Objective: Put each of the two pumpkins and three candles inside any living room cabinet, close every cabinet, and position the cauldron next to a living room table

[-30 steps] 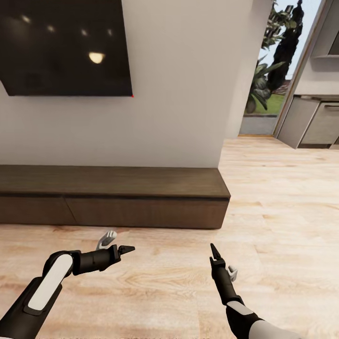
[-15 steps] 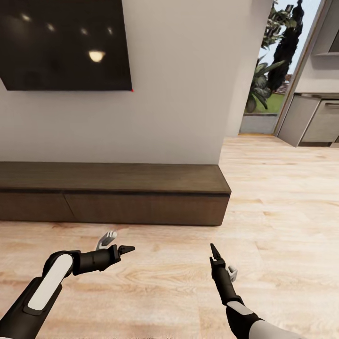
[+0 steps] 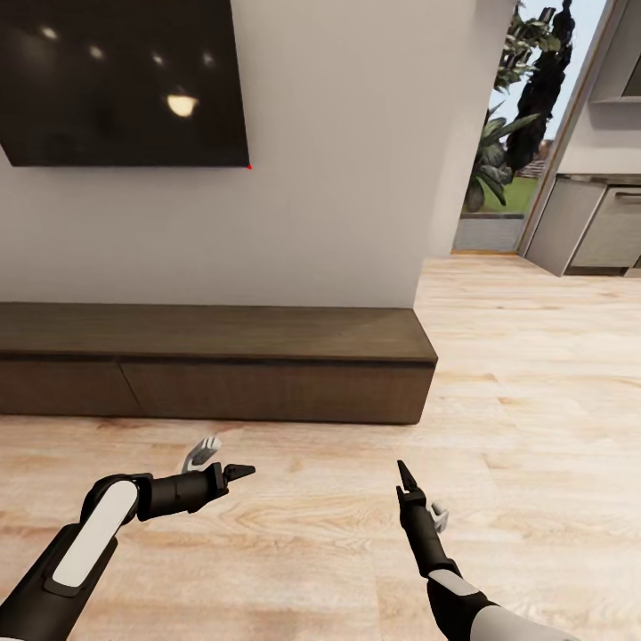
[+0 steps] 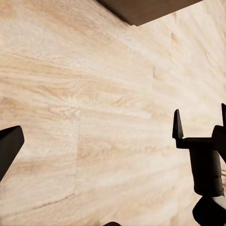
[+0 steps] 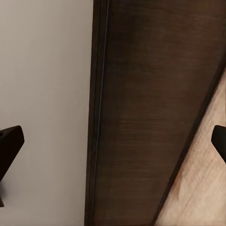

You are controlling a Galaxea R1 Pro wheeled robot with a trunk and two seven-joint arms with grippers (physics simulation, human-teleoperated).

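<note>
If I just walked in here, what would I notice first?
Probably the long, low dark-brown cabinet against the white wall, all its fronts shut, with a big black screen hanging above it. Nearer, the left gripper and right gripper hang empty over the pale wooden floor.

cabinet (image 3: 214, 369) — left end cut off | TV (image 3: 125, 80) — top cropped

Living room of a home, wall-mounted TV (image 3: 125, 80), low wooden cabinet (image 3: 214, 365), probably kitchen cupboards (image 3: 592, 227) beyond
</note>
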